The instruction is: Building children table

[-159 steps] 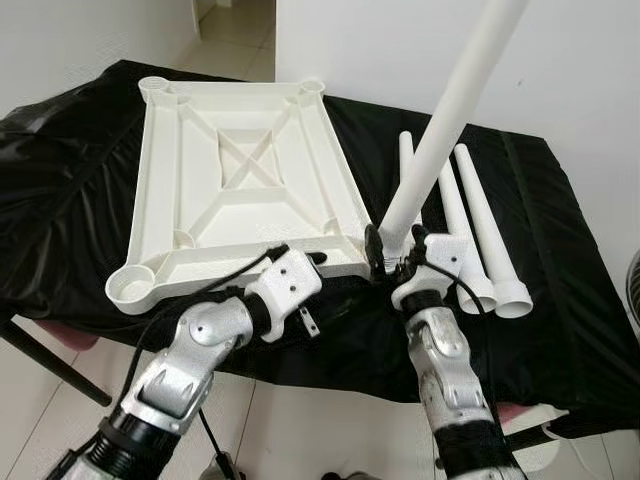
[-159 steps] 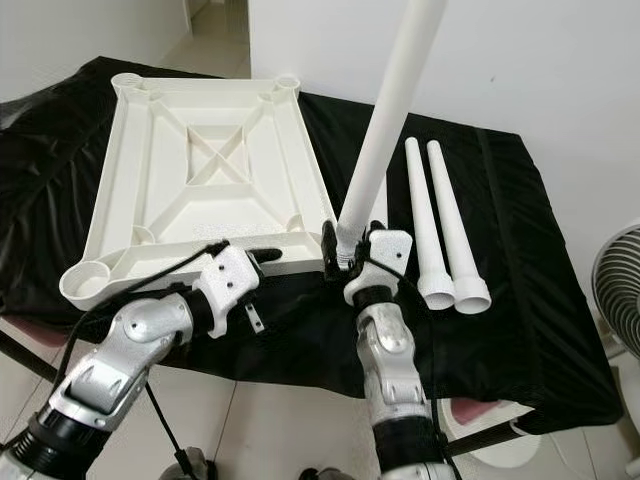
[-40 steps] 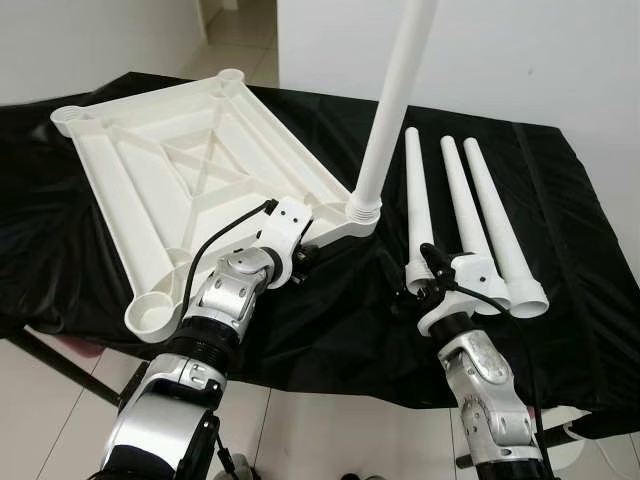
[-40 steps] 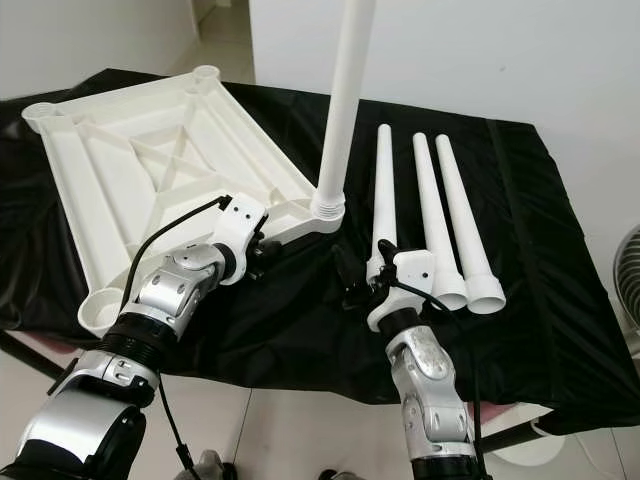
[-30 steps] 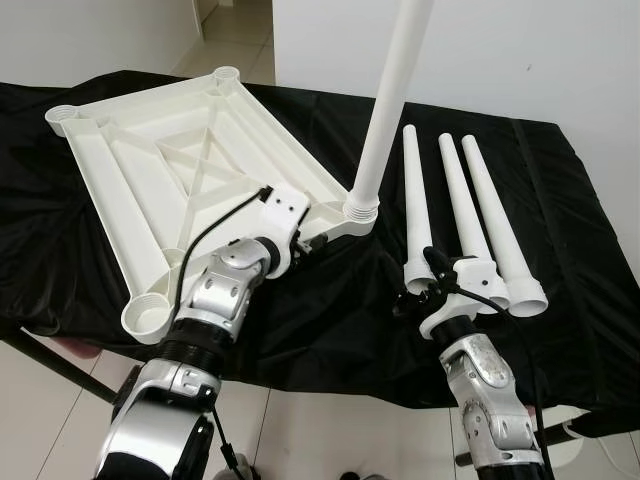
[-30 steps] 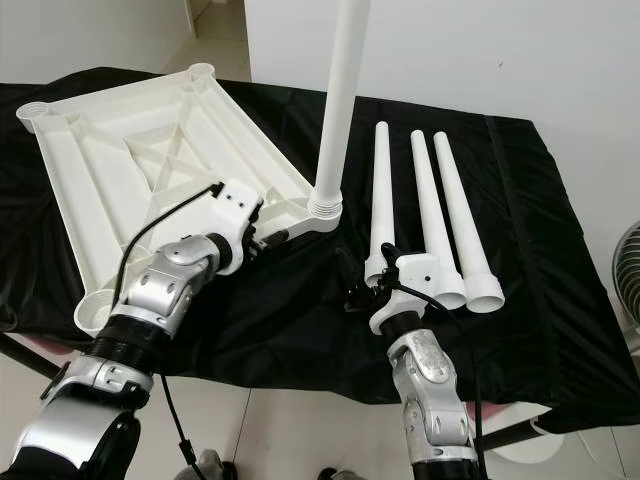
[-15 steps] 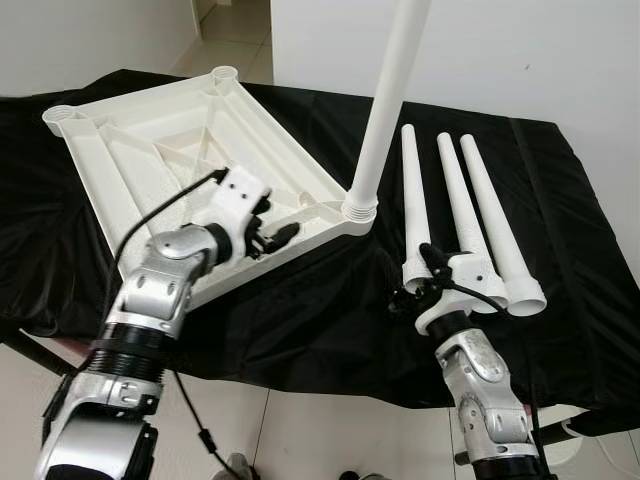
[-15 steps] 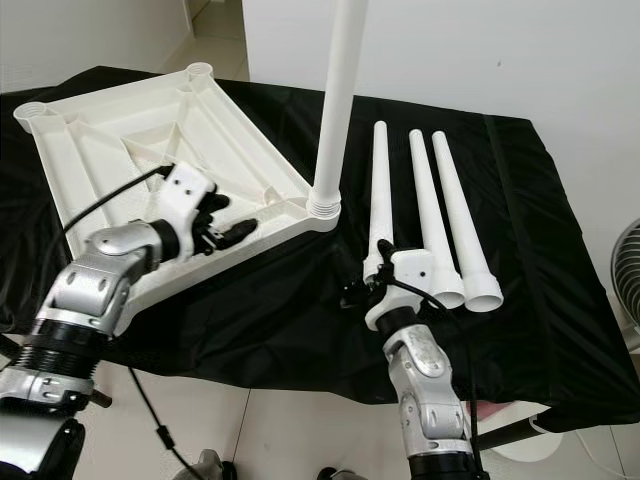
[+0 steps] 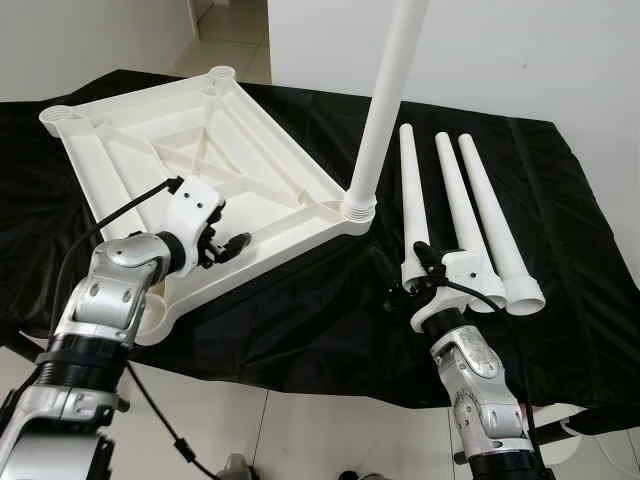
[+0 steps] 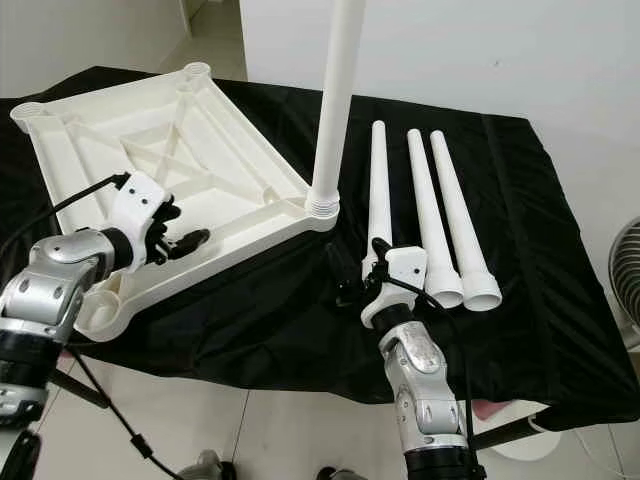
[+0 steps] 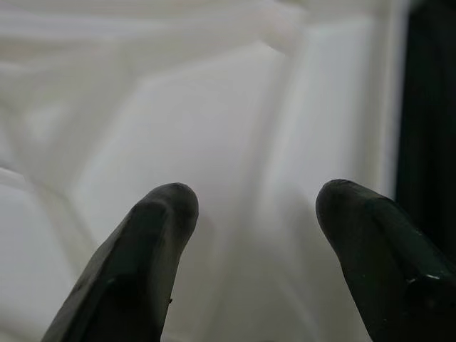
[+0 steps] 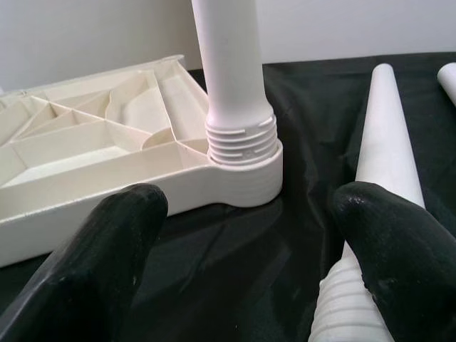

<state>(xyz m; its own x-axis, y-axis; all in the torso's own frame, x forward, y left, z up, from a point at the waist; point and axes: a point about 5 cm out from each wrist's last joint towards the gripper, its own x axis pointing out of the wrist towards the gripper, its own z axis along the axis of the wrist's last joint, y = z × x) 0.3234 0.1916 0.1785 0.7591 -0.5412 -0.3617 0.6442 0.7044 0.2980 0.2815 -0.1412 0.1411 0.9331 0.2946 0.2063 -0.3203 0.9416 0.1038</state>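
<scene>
The white tabletop (image 9: 210,150) lies upside down on the black cloth. One white leg (image 9: 385,100) stands upright in its near right corner socket (image 12: 242,167). Three loose legs (image 9: 455,215) lie side by side to the right. My left gripper (image 9: 228,245) hovers open over the tabletop's near edge, and in the left wrist view its fingers (image 11: 157,235) stand apart over white plastic. My right gripper (image 10: 345,280) is open, low over the cloth. It sits just in front of the fitted leg and beside the wide end of the nearest loose leg (image 12: 377,171).
The cloth-covered table (image 9: 560,330) ends at a front edge close to my arms, with tiled floor (image 9: 300,440) below. A white wall (image 9: 530,50) stands behind. A fan (image 10: 625,285) sits off the table's right end.
My left gripper has slid left along the tabletop's near edge, away from the fitted leg's corner. The right gripper and the legs have stayed put.
</scene>
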